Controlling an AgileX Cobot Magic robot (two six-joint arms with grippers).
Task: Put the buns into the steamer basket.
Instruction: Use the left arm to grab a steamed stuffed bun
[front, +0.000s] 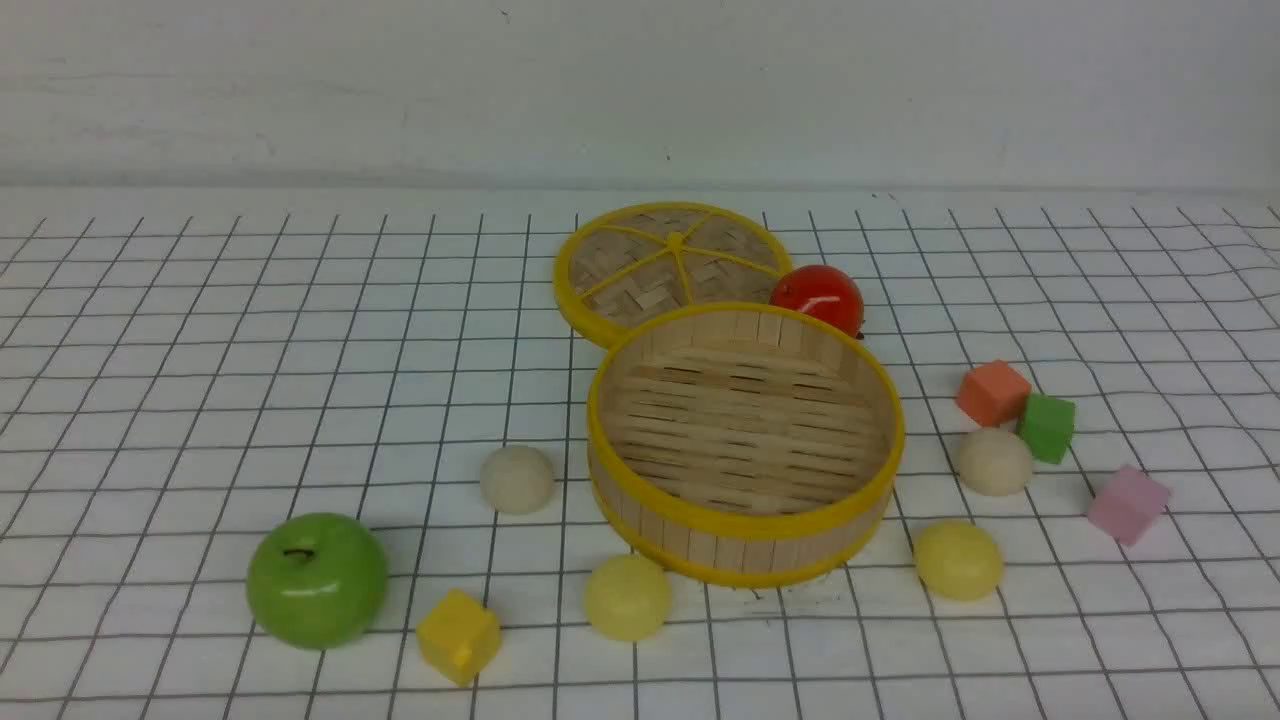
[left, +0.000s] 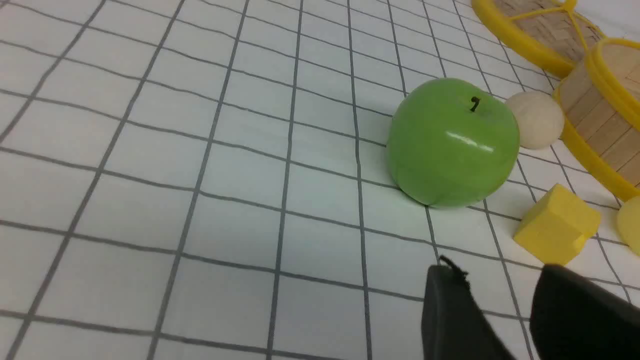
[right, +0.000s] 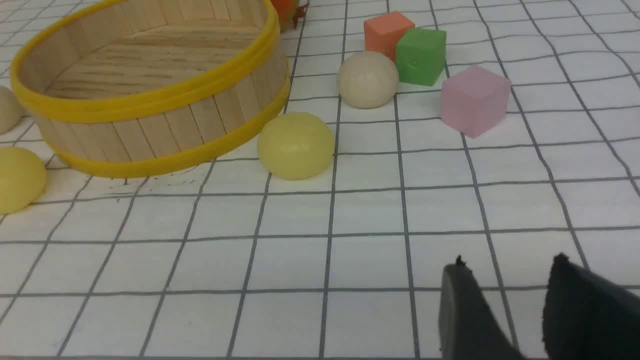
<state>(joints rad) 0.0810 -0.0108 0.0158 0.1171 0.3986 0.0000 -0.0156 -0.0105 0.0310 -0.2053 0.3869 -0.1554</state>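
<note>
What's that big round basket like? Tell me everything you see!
The steamer basket is round and shallow. It has a wall of upright pale wood strips, yellow rings at top and bottom, and a slatted floor with small gaps. It stands upright and empty on the checked cloth, near the middle. A flat woven disc lies just behind it. A pale yellow bun sits close to its front; whether they touch is unclear.

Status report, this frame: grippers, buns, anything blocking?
Left gripper and right gripper open, empty. Steamer basket empty; four buns on table around it. Green cube crowds right cream bun.
</note>
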